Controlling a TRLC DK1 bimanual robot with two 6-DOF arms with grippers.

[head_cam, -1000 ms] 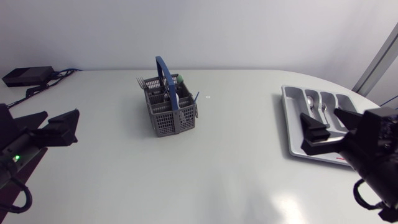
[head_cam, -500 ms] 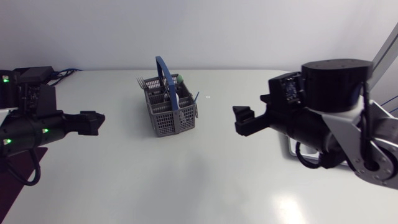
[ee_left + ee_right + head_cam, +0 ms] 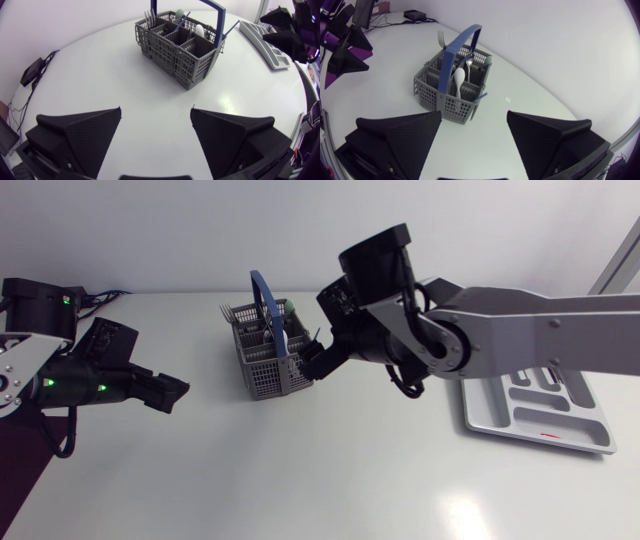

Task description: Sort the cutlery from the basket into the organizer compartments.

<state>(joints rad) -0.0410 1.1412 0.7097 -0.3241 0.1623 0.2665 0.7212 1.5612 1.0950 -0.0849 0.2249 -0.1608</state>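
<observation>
The grey cutlery basket [image 3: 272, 352] with a blue handle [image 3: 264, 292] stands at the middle back of the table. It holds forks, a white spoon [image 3: 459, 80] and other pieces. My right gripper [image 3: 318, 360] hovers close beside the basket's right side, open and empty, with the basket [image 3: 451, 87] just ahead of its fingers. My left gripper [image 3: 165, 392] is open and empty, a good way left of the basket [image 3: 181, 42]. The grey organizer [image 3: 500, 420] lies at the right, partly hidden under my right arm.
My right arm's long grey link [image 3: 540, 320] stretches over the table from the right edge, above the organizer [image 3: 265, 45]. A black box with cables [image 3: 34, 71] sits at the table's back left edge.
Both arms have swung in toward the basket. The right gripper travelled from over the organizer to the basket's right side. The left gripper advanced rightward.
</observation>
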